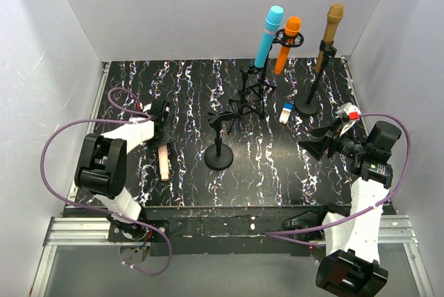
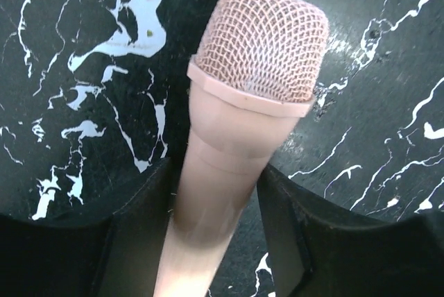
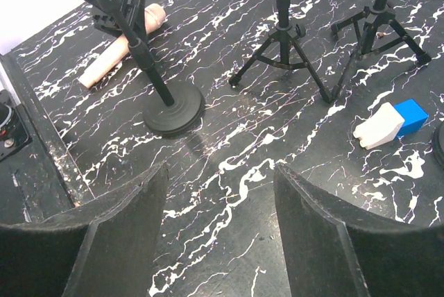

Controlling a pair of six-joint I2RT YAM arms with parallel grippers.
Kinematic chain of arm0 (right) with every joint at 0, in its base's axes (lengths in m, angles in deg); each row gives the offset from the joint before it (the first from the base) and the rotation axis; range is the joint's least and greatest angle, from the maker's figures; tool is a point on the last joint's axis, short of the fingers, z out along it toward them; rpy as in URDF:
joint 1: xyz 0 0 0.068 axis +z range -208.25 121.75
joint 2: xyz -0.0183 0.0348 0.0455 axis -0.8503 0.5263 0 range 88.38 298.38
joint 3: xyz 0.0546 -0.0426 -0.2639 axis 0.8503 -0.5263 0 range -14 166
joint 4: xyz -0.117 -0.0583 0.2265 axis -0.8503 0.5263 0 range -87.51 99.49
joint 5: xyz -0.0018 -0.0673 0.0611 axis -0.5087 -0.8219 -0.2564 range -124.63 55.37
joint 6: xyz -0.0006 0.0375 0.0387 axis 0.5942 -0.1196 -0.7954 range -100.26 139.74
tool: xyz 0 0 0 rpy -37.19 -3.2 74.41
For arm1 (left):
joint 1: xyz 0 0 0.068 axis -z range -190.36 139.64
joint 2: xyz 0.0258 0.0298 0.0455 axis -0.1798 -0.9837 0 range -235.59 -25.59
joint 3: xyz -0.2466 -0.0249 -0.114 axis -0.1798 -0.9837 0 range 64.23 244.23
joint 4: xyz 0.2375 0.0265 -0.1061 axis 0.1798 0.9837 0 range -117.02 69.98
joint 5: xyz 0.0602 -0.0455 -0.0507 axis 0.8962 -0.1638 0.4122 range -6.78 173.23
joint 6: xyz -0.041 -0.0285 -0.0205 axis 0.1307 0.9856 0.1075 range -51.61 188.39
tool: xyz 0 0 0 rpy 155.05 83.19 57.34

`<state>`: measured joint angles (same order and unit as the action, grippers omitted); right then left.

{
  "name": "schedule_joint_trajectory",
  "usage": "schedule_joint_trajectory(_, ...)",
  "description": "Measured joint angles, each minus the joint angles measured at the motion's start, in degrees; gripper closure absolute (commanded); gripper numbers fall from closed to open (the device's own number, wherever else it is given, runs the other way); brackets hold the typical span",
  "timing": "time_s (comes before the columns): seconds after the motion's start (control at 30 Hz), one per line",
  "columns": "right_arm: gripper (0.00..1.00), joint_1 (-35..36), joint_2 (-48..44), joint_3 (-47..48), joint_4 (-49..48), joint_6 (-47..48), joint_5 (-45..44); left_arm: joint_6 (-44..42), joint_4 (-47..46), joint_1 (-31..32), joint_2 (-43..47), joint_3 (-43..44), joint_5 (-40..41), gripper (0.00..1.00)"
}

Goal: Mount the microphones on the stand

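The pale pink-beige microphone point(image 1: 163, 162) lies flat on the table at the left. In the left wrist view its mesh head point(image 2: 260, 47) points away and its body runs back between my fingers. My left gripper point(image 1: 161, 125) sits over its head end, both fingers pressed against the body. The light blue point(image 1: 268, 33), orange point(image 1: 289, 44) and gold-bronze point(image 1: 331, 30) microphones stand upright in stands at the back. An empty round-base stand point(image 1: 219, 155) stands mid-table. My right gripper point(image 1: 322, 146) is open and empty, hovering right of it.
A small blue-and-white block point(image 1: 287, 112) lies near the gold microphone's round base point(image 1: 307, 107). In the right wrist view the empty stand's base point(image 3: 173, 111), two tripod legs point(image 3: 281, 57) and the block point(image 3: 390, 122) lie ahead. White walls enclose the table.
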<state>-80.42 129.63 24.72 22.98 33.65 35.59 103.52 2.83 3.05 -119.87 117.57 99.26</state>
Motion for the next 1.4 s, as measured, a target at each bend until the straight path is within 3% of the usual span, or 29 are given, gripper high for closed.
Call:
schedule_joint_trajectory(0.13, 0.3, 0.0, 0.0, 0.0, 0.0, 0.0, 0.0, -0.5, -1.1, -0.6, -1.2, 1.2, -0.9, 0.89)
schedule_joint_trajectory(0.23, 0.31, 0.0, 0.0, 0.0, 0.1, 0.3, -0.2, -1.3, -1.6, -1.2, -1.0, 1.1, -2.3, 0.99)
schedule_joint_trajectory(0.4, 0.3, -0.3, 0.0, 0.0, 0.8, 1.4, -0.5, -4.9, -2.0, -1.7, 3.2, 0.3, -6.6, 1.0)
schedule_joint_trajectory(0.5, 0.3, -0.5, 0.6, 0.7, 3.8, 3.8, -0.2, -9.7, -2.5, -1.8, 13.1, -0.6, -13.6, 1.0)
schedule_joint_trajectory(0.57, 0.3, -0.6, 2.5, 3.8, 10.6, 8.3, 0.2, -12.9, -4.0, -1.8, 21.6, -0.4, -18.8, 1.0)
schedule_joint_trajectory(0.7, 0.3, -0.6, 10.2, 19.9, 31.9, 24.5, 0.3, -17.1, -6.2, -1.8, 34.2, 4.7, -27.8, 1.0)
schedule_joint_trajectory(0.8, 0.3, -0.6, 14.7, 31.1, 43.2, 37.6, 0.7, -17.8, -8.5, -1.8, 36.4, 12.5, -34.8, 1.0)
schedule_joint_trajectory(0.93, 0.29, 1.4, 16.8, 36.1, 49.6, 45.2, 0.5, -13.2, -16.4, -0.4, 33.7, 20.6, -43.5, 1.0)
schedule_joint_trajectory(1.03, 0.29, 5.9, 16.8, 36.4, 52.7, 47.2, 0.1, -10.1, -22.1, 4.9, 30.3, 24.0, -45.4, 1.0)
schedule_joint_trajectory(1.13, 0.29, 11.9, 16.7, 37.3, 54.1, 44.6, 0.1, -9.6, -25.2, 14.8, 25.1, 28.3, -44.3, 1.0)
schedule_joint_trajectory(1.27, 0.3, 18.8, 14.9, 37.6, 53.4, 34.0, 1.0, -11.4, -29.5, 28.0, 18.7, 32.6, -40.4, 1.0)
schedule_joint_trajectory(1.4, 0.29, 20.5, 16.0, 41.7, 52.1, 25.0, 3.7, -14.3, -35.3, 37.7, 14.8, 33.1, -34.3, 1.0)
